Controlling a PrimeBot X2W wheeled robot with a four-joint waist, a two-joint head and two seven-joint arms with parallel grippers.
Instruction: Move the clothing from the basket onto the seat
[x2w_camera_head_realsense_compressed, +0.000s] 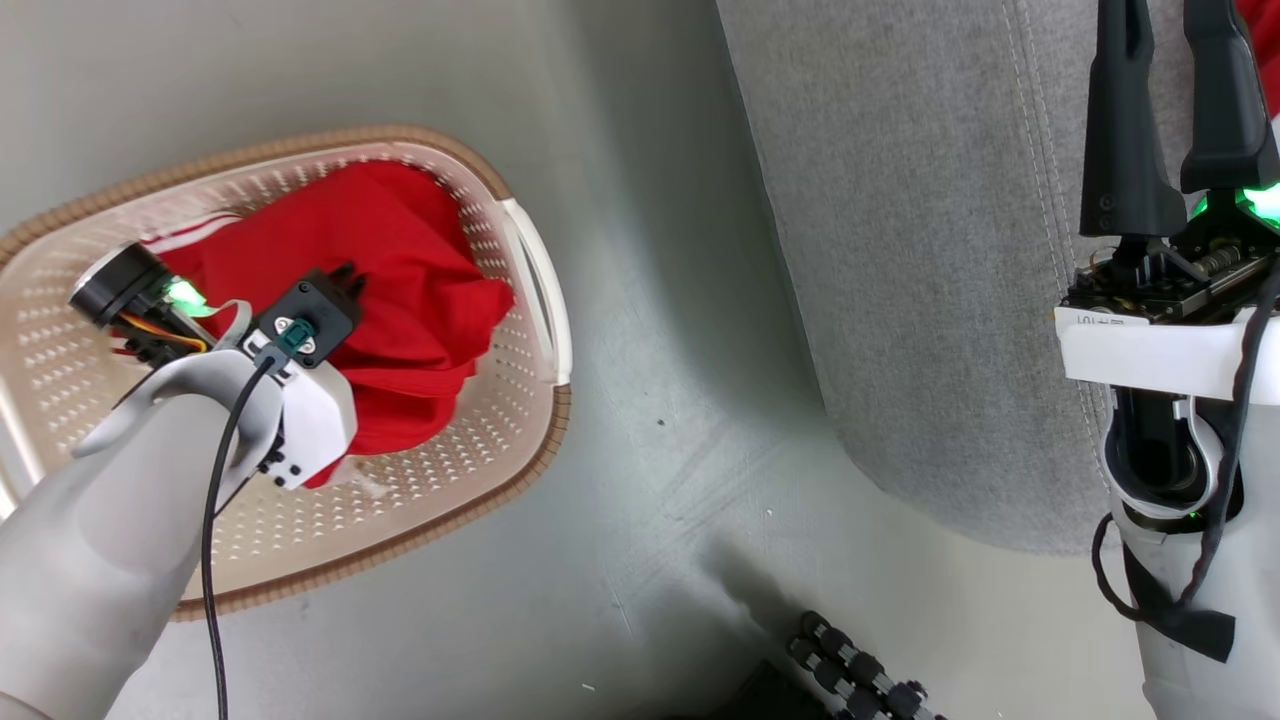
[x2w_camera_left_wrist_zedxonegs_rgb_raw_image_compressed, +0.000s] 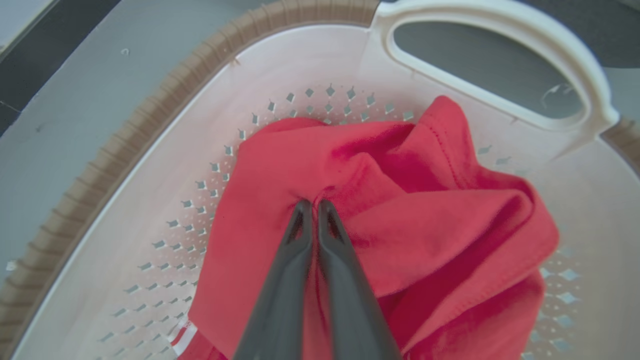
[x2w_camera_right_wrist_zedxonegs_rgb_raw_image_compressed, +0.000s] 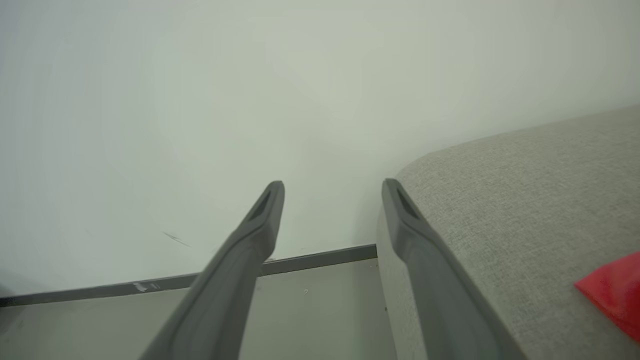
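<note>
Now the left end effector (x2w_camera_left_wrist_zedxonegs_rgb_raw_image_compressed: 315, 205) clamps a fold of the clothing (x2w_camera_left_wrist_zedxonegs_rgb_raw_image_compressed: 400, 225) lying in the basket (x2w_camera_left_wrist_zedxonegs_rgb_raw_image_compressed: 150, 165), right end effector (x2w_camera_right_wrist_zedxonegs_rgb_raw_image_compressed: 333, 186) open by the seat (x2w_camera_head_realsense_compressed: 920, 250); so thin a pinch may slip on lifting

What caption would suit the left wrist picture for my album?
Left gripper shut on red clothing inside the cream basket.

Bright even light, soft shadows beside the seat (x2w_camera_head_realsense_compressed: 900, 250), wrist views slightly soft
</note>
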